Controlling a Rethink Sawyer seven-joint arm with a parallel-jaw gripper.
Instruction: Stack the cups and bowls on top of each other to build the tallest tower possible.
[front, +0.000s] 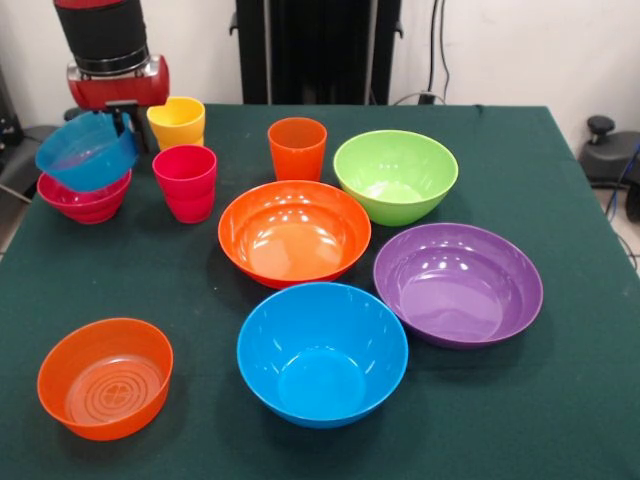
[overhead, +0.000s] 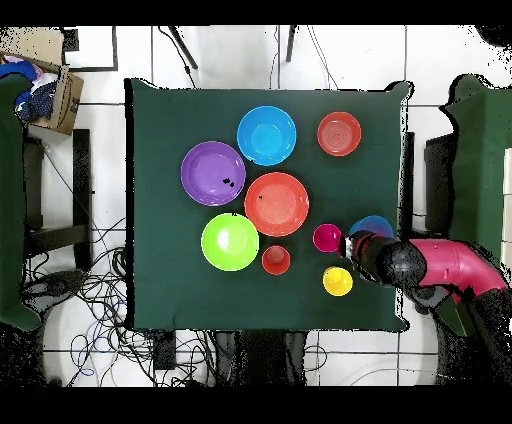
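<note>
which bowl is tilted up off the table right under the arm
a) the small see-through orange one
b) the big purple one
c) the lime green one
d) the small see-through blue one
d: in the front view the small see-through blue bowl sits tilted above the small magenta bowl, just below the end effector, while the other bowls rest flat on the table.
</note>
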